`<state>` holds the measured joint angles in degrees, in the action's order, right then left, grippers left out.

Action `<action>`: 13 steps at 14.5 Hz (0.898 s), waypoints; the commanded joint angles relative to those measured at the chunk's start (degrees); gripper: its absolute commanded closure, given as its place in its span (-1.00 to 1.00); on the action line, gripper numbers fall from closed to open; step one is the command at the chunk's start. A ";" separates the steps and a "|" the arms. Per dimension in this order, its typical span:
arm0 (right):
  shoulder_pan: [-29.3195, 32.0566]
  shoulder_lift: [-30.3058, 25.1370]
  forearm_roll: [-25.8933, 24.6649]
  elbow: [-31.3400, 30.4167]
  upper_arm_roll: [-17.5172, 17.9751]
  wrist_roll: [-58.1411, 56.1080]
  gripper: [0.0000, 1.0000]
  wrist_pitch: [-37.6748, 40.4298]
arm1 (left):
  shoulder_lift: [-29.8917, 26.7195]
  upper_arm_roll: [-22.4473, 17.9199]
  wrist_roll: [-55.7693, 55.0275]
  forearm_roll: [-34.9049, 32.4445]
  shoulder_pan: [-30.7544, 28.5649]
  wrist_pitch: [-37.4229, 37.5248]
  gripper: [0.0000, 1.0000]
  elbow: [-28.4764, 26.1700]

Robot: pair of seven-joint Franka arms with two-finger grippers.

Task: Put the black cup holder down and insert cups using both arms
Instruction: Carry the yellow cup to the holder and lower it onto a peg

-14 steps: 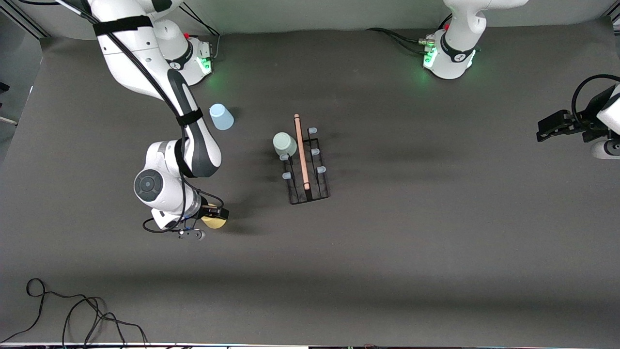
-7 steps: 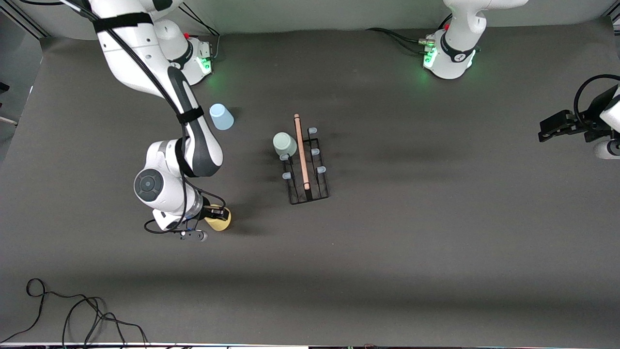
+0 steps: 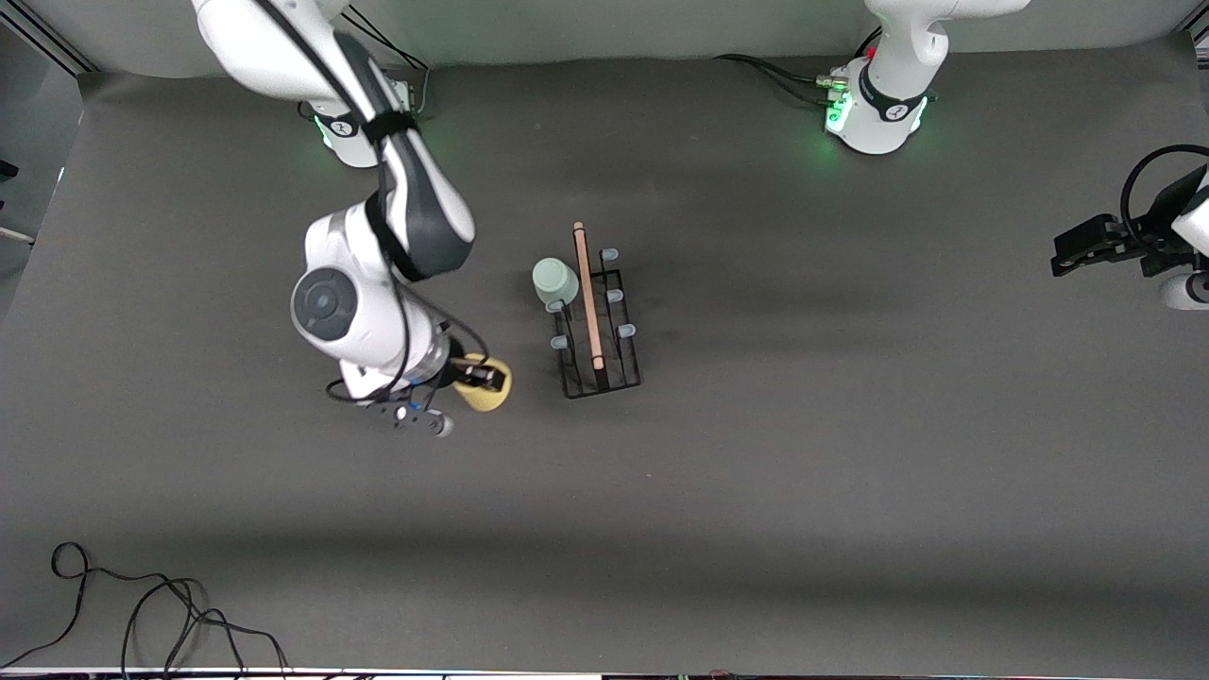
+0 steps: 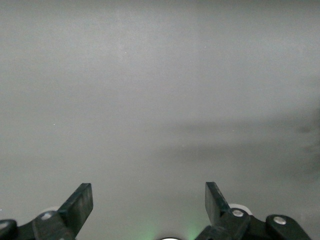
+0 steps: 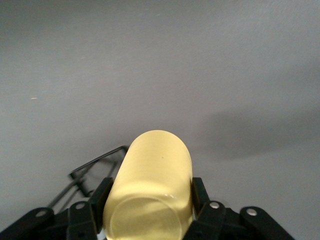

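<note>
The black cup holder (image 3: 597, 326) stands mid-table with its wooden rod handle (image 3: 587, 293) on top. The pale grey-green cup (image 3: 554, 280) sits upside down on a peg at the rack's end nearest the bases. My right gripper (image 3: 482, 378) is shut on the yellow cup (image 3: 488, 389) and holds it just beside the rack, toward the right arm's end. In the right wrist view the yellow cup (image 5: 152, 175) fills the gripper (image 5: 150, 192), and a corner of the rack (image 5: 95, 167) shows. My left gripper (image 3: 1072, 250) waits open and empty (image 4: 149, 192). The light blue cup is hidden.
Loose black cables (image 3: 142, 614) lie at the table's front edge toward the right arm's end. The grey table mat (image 3: 803, 453) lies bare around the rack. The left wrist view shows only bare mat (image 4: 160, 100).
My right arm has carried the yellow cup toward the rack, and its forearm now covers the spot where the light blue cup stood. The left arm has not moved.
</note>
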<state>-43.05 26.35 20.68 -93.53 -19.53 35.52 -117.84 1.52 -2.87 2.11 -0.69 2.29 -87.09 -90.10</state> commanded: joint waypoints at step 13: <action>-10.12 4.85 -2.57 4.32 -0.59 14.84 -0.01 1.56 | -0.38 0.14 0.61 0.60 -0.09 0.17 -0.99 -0.07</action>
<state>-52.10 30.22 19.32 -90.55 -19.43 48.60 -116.72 1.53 -2.65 2.11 -0.64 2.36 -87.14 -90.11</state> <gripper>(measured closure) 0.317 0.000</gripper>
